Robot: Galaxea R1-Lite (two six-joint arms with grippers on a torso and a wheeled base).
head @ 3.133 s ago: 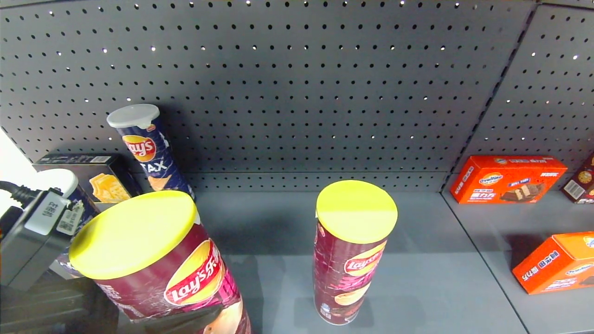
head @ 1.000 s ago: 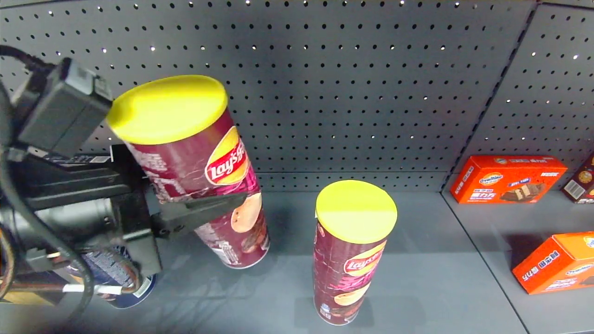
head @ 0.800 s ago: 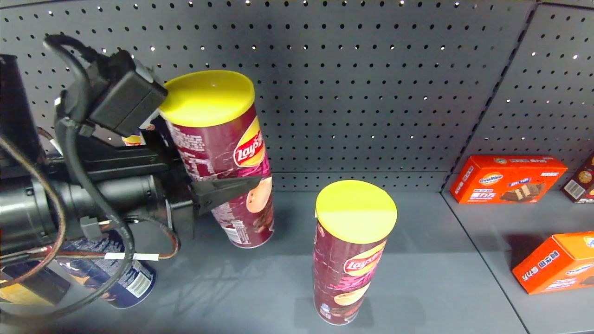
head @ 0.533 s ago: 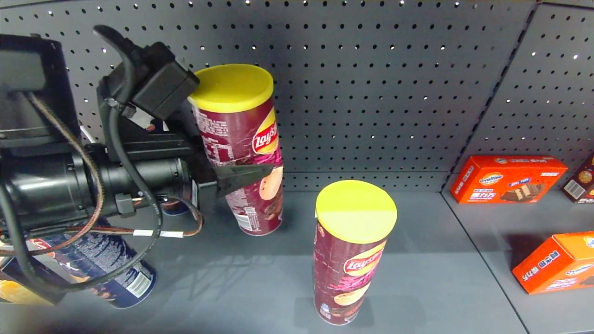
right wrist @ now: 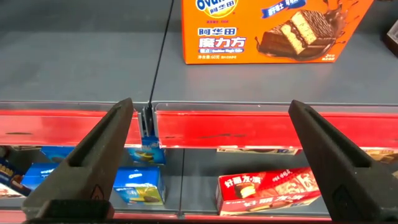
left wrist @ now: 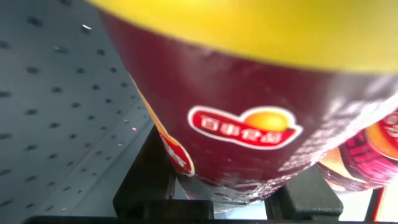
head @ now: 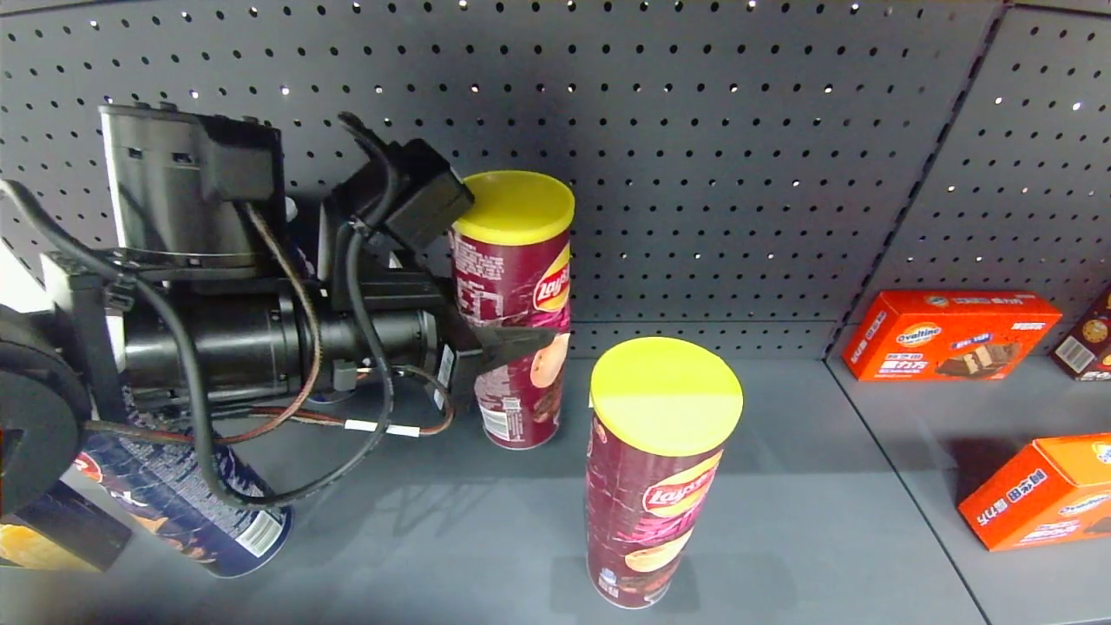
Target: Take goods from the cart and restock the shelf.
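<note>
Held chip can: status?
Left pincer shut on chip can, upright, base at the shelf by the pegboard, contact unclear. Right pincer open, empty. Second can stands front-right, apart.

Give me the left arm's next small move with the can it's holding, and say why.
Probably keep the left gripper shut and carry the can further right, behind the front can: the held can is still on the move, about upright, its base down at the shelf near the pegboard, apart from the front can. Whether the base fully touches is unclear.
</note>
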